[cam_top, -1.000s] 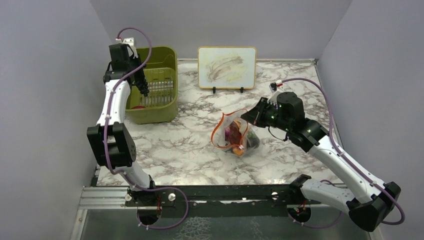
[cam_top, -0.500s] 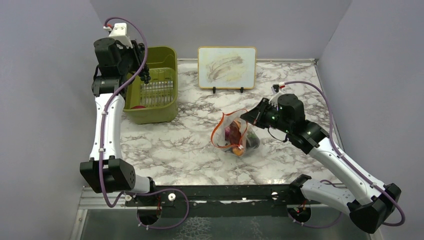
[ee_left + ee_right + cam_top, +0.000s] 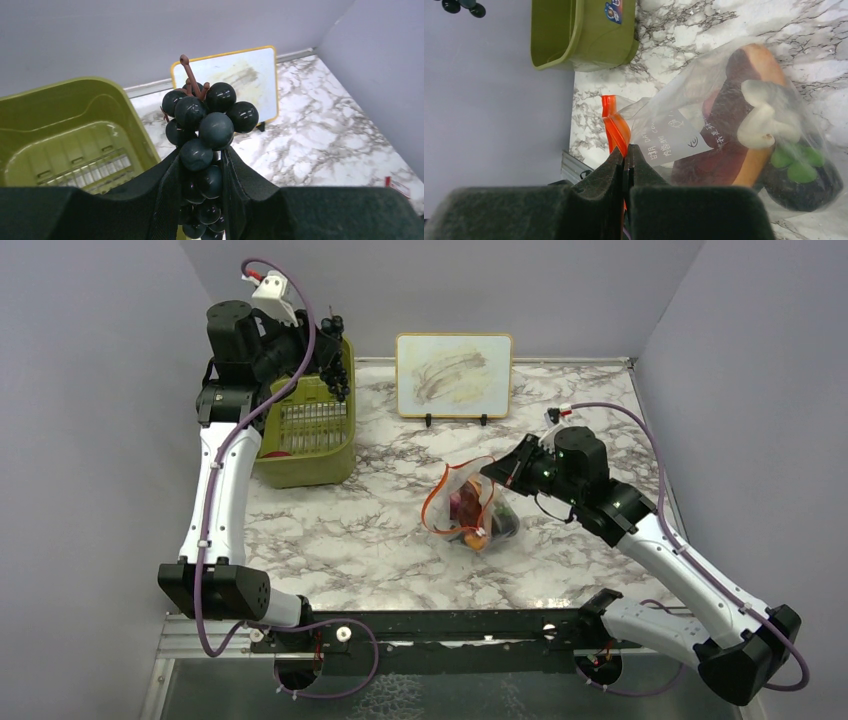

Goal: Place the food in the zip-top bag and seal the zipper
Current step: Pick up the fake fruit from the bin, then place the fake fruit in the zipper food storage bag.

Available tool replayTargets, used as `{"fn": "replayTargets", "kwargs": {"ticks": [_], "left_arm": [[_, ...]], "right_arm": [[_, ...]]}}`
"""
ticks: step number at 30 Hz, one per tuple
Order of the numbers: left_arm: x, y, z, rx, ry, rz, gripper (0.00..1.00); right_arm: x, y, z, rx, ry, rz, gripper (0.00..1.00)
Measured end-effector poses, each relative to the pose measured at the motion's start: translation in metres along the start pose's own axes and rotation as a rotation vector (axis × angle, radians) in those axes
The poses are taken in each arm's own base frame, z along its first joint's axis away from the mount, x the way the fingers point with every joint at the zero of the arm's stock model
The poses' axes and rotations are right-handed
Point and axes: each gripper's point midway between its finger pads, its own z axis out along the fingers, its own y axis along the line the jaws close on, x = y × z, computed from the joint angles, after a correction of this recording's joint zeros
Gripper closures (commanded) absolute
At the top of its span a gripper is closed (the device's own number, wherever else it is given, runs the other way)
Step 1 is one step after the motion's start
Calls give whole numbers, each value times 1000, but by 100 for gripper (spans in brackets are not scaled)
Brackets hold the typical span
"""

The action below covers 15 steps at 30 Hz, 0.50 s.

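My left gripper (image 3: 325,352) pinches a bunch of dark purple grapes (image 3: 207,127) and holds it high above the rim of the olive-green bin; the grapes (image 3: 333,370) also show in the top view. The clear zip-top bag (image 3: 472,505) lies mid-table with its orange-red zipper (image 3: 432,498) gaping in a loop to the left. Inside are the hot dog (image 3: 751,110), a pale mushroom (image 3: 769,117) and green pieces (image 3: 796,165). My right gripper (image 3: 490,472) is shut on the bag's mouth at the zipper (image 3: 616,127), holding that edge up.
The olive-green bin (image 3: 305,465) stands at the back left with a small red piece (image 3: 279,453) inside. A framed board (image 3: 454,375) stands upright at the back. Grey walls close in left, right and behind.
My left arm has lifted the grapes up out of the bin and swung them right, over its far rim. The right gripper and bag have stayed put.
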Motion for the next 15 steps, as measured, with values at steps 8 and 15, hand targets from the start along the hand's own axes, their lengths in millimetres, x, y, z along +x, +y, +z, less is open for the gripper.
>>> {"fn": "replayTargets", "kwargs": {"ticks": [8, 15], "left_arm": [[-9, -53, -1, 235, -15, -77, 68], [6, -118, -5, 513, -1, -182, 68]], "right_arm": [[-3, 2, 10, -1, 0, 2, 99], [-9, 12, 20, -24, -16, 75, 99]]}}
